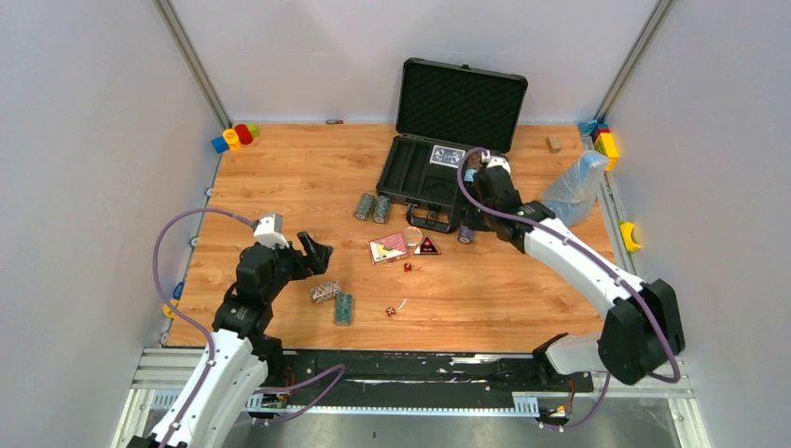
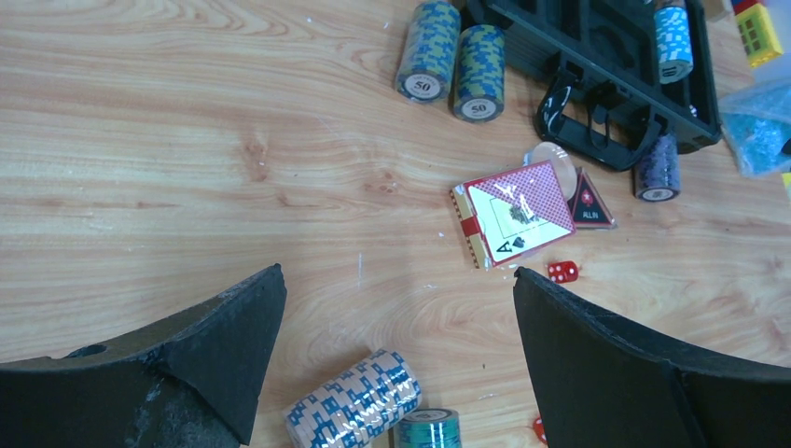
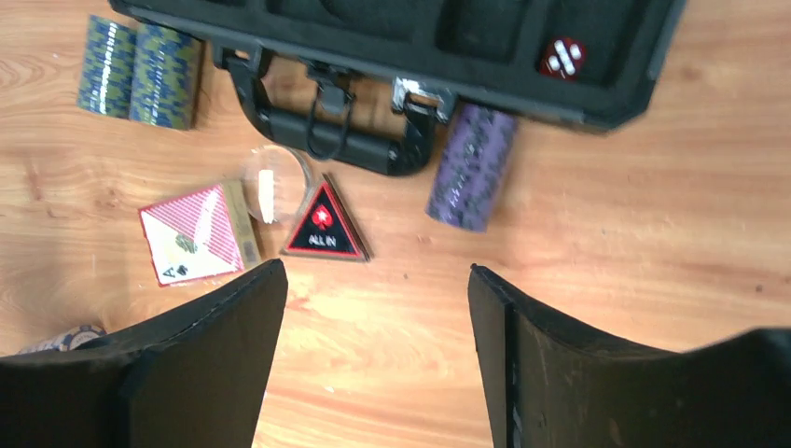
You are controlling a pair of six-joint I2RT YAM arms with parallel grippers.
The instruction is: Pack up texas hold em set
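Partly cropped case (image 3: pixel 597 110), blurred purple roll (image 3: pixel 471 168)

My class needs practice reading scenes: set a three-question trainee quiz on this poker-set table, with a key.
1. True or false: the left gripper holds a chip roll.
2. Beside the triangular button lies: A the card deck; B a toy block; C the bag.
3. What colour is the roll by the case handle?
Key: 1 false; 2 A; 3 purple.
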